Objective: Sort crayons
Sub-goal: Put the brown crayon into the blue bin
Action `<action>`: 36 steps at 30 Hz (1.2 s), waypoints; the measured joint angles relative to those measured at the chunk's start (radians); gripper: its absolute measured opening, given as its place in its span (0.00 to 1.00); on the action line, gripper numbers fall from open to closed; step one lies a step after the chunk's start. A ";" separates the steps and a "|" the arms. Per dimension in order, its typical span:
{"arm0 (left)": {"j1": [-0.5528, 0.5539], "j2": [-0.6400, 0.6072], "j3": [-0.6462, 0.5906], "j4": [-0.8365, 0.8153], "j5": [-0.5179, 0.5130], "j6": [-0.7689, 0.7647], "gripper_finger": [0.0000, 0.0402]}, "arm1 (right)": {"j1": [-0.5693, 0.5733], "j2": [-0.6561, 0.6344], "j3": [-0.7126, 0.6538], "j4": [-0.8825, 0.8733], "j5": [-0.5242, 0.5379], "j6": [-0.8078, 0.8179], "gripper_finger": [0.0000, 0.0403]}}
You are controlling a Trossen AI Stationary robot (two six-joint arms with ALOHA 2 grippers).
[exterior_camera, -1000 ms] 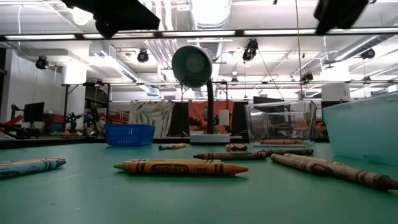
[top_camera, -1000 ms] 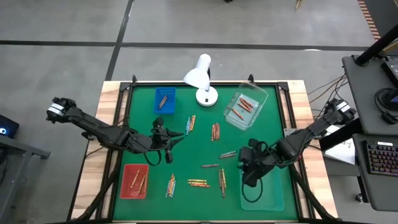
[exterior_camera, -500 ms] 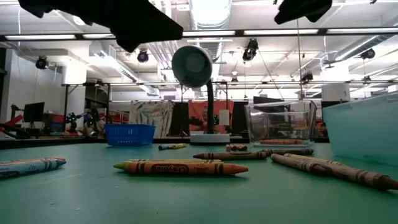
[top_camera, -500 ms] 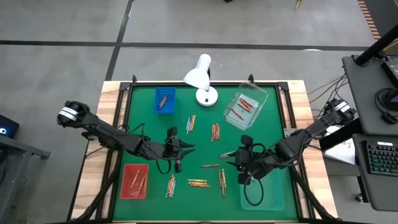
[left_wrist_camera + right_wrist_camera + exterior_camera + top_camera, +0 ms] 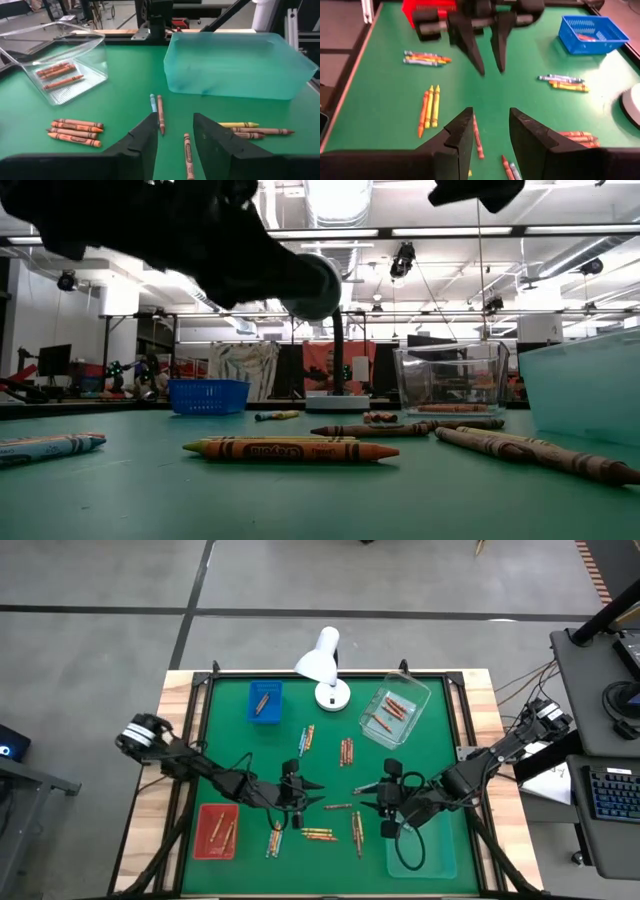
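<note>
Crayons lie in loose groups on the green mat: one single crayon [image 5: 338, 806] between the two grippers, a group [image 5: 318, 833] near it, a pair [image 5: 357, 828], a group [image 5: 346, 750] farther back and another [image 5: 274, 838] near the red tray. My left gripper [image 5: 310, 792] is open and empty above the mat's middle; the single crayon [image 5: 187, 155] lies below its fingers. My right gripper [image 5: 366, 795] is open and empty, facing the left one; the same crayon [image 5: 476, 132] lies ahead of its fingers. In the low view my left gripper hangs well above the crayons.
A blue basket [image 5: 264, 700] and a clear tray [image 5: 395, 715] with crayons stand at the back. A red tray [image 5: 215, 830] sits front left and a pale teal tray [image 5: 420, 850] front right. A white lamp [image 5: 325, 665] stands at the back middle.
My left gripper has gone toward the table's right and near edges, to the mat's middle. My right gripper has gone toward the table's left, so the two now face each other closely. The left has opened wider; the right has stayed part open. No crayon has moved.
</note>
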 joint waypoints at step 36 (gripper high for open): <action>0.086 0.345 0.199 -0.081 0.215 -0.004 0.37 | 0.000 0.002 -0.005 0.096 0.054 -0.051 0.25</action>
